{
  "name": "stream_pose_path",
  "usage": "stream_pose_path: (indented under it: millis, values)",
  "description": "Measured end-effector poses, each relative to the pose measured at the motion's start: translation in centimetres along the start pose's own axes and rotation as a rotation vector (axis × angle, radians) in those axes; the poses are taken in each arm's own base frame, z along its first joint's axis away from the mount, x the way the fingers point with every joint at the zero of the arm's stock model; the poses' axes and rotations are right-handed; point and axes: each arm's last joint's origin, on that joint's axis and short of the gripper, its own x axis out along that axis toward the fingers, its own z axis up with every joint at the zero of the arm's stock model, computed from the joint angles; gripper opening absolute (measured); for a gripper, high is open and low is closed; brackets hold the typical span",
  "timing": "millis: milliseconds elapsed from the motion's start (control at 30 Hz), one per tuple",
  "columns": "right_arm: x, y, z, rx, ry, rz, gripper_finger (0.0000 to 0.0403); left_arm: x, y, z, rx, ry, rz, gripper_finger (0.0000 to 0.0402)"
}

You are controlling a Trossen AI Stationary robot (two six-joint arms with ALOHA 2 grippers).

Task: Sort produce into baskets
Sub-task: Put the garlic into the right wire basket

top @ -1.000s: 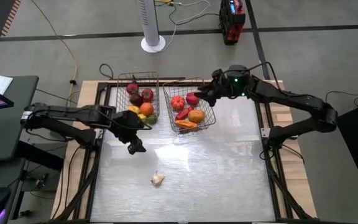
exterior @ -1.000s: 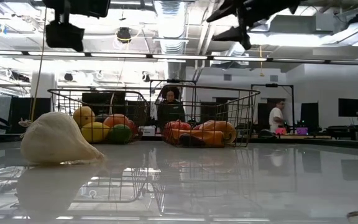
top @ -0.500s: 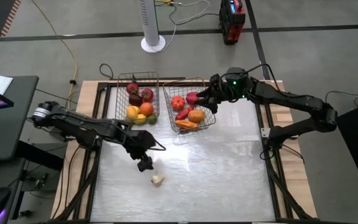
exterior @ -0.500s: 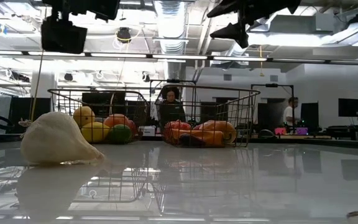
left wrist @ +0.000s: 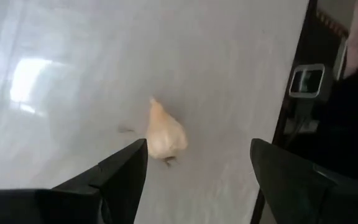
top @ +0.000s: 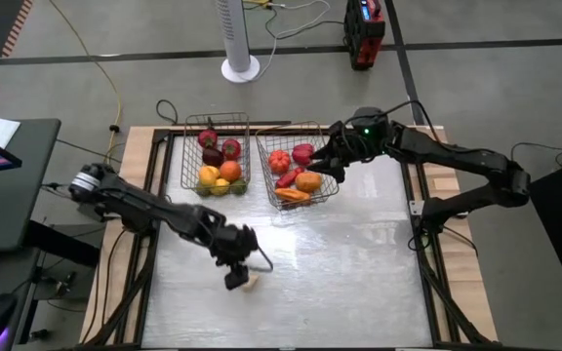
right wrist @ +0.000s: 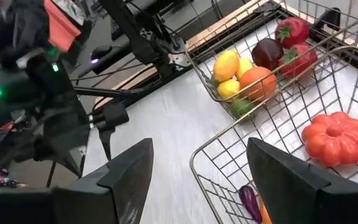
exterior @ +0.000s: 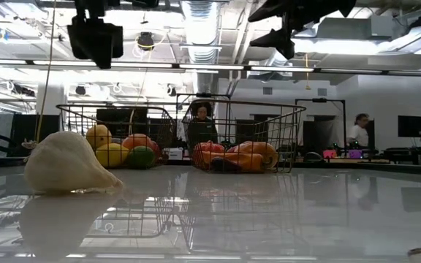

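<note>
Hovering your left gripper (top: 239, 280) over the garlic (top: 250, 283) on the bench (top: 359, 263), jaws apart, nothing held. Right gripper (top: 325, 159) sits at the right basket (top: 332, 187) rim, spread and empty.

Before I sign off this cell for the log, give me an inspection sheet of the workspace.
Surface: glossy table, mostly bare.
Job's things: garlic loose on the table; left basket and right basket both hold produce.
Clutter: nothing seen.
Grippers: left gripper open above the garlic; right gripper open, empty, over the right basket.
Cables: yellow cable on the floor.
Surroundings: white fan stand; person behind the baskets.
</note>
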Motion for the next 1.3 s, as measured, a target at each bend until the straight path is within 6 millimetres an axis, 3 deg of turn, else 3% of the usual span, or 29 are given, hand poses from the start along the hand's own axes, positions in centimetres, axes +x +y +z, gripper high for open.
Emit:
stream_pose_path:
  millis: [300, 433, 667, 933, 1300]
  values:
    - [-0.7, 1.2, -0.8, -0.042, 0.050, -0.001, 0.0285, 5.3, -2.7, -1.9, 0.012, 0.049, 0.022, 0.0270]
    - [-1.1, 1.8, -1.2, -0.069, 0.065, -0.025, 0.0285, 5.3, -3.3, -1.7, 0.001, -0.057, 0.042, 0.0270]
    - [-2.0, 2.7, -1.6, -0.104, 0.073, -0.039, 0.0285, 5.4, -2.8, -2.1, -0.003, -0.051, 0.121, 0.0270]
    - [-4.0, 2.8, -1.8, -0.125, 0.076, -0.095, 0.0285, 7.2, -1.3, -3.3, 0.021, -0.021, 0.223, 0.0270]
    - [-4.4, 2.6, -2.0, -0.138, 0.091, -0.112, 0.0285, 8.5, -0.2, -4.3, 0.028, 0.029, 0.158, 0.0270]
